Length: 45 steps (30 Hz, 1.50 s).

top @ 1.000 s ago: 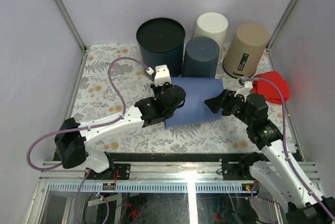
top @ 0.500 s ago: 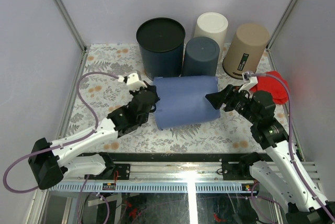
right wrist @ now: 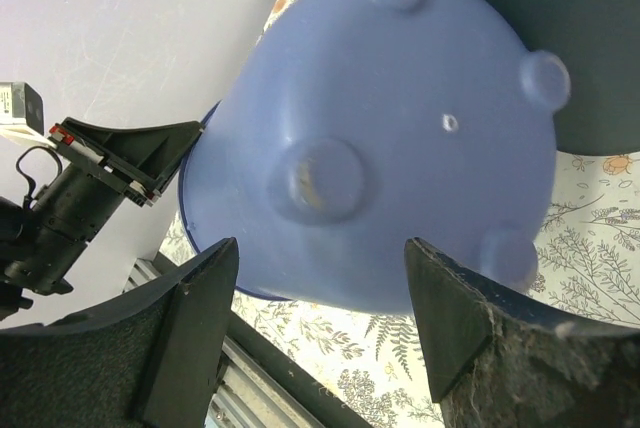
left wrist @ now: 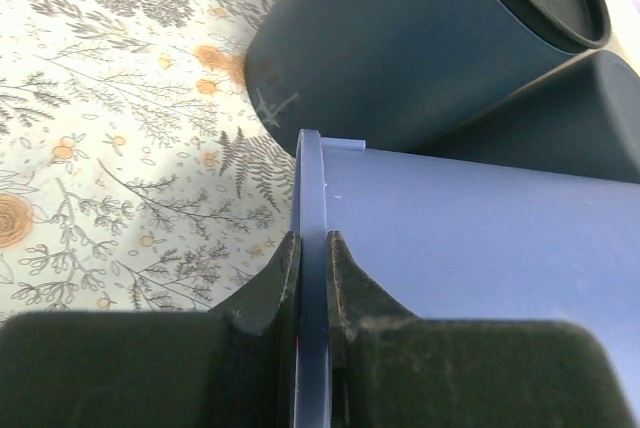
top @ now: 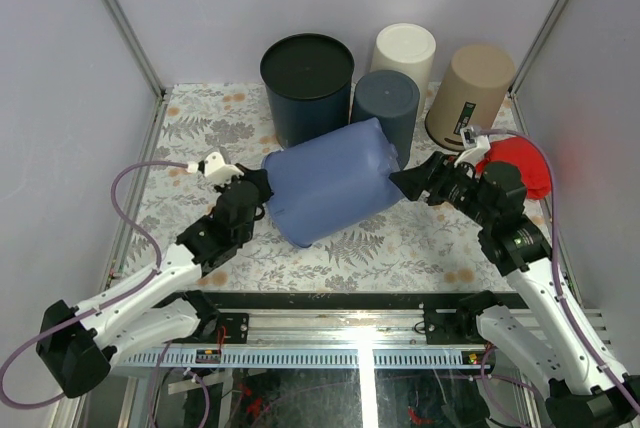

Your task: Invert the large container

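The large container (top: 325, 183) is periwinkle blue and lies tilted on its side in the middle of the table. Its open end faces left and its footed base (right wrist: 400, 128) faces right, raised a little. My left gripper (top: 258, 188) is shut on the container's rim (left wrist: 312, 178), one finger inside the wall and one outside, as the left wrist view shows (left wrist: 312, 240). My right gripper (top: 412, 183) stands open right at the base. In the right wrist view (right wrist: 320, 248) its fingers spread below the base and hold nothing.
Several containers stand along the back: a wide dark navy one (top: 308, 83) upright and, upside down, a slate-blue one (top: 385, 103) just behind the tilted container, a white one (top: 404, 48) and a tan one (top: 470, 88). A red object (top: 527, 163) lies at the right, by the wall.
My left arm has drawn back to the left with the rim in its grip. The container has swung from lying flat to tilted, base raised toward the back right. The right gripper stayed by the base.
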Each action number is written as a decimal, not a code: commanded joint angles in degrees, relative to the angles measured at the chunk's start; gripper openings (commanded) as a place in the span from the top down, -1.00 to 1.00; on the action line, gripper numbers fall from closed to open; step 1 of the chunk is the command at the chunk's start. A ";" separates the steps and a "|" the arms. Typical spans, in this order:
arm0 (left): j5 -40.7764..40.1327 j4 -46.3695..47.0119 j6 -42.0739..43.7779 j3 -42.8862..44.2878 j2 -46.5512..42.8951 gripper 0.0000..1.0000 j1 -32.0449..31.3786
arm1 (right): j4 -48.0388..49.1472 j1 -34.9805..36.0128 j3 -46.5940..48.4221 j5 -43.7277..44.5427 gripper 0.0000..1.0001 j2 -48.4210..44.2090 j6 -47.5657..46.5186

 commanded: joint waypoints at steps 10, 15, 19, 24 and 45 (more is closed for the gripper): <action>2.79 -4.63 -0.51 -10.63 -0.90 1.00 2.90 | -1.24 -0.23 7.11 -2.28 -0.49 1.88 1.11; 2.56 -3.54 -1.63 -12.95 -1.01 1.00 3.34 | -1.80 -0.27 7.23 -2.38 -0.50 1.71 1.22; 2.39 -3.08 -1.59 -13.37 -0.95 1.00 3.66 | -2.29 -0.21 7.25 -2.45 -0.51 1.62 1.28; 2.79 -3.08 -1.45 -12.97 -0.32 0.99 3.74 | -2.52 -0.22 7.29 -2.29 -0.52 1.37 1.40; 3.55 -17.19 -3.69 -2.94 -0.33 -0.04 3.81 | -1.42 -0.29 2.71 -1.33 -0.99 0.46 1.83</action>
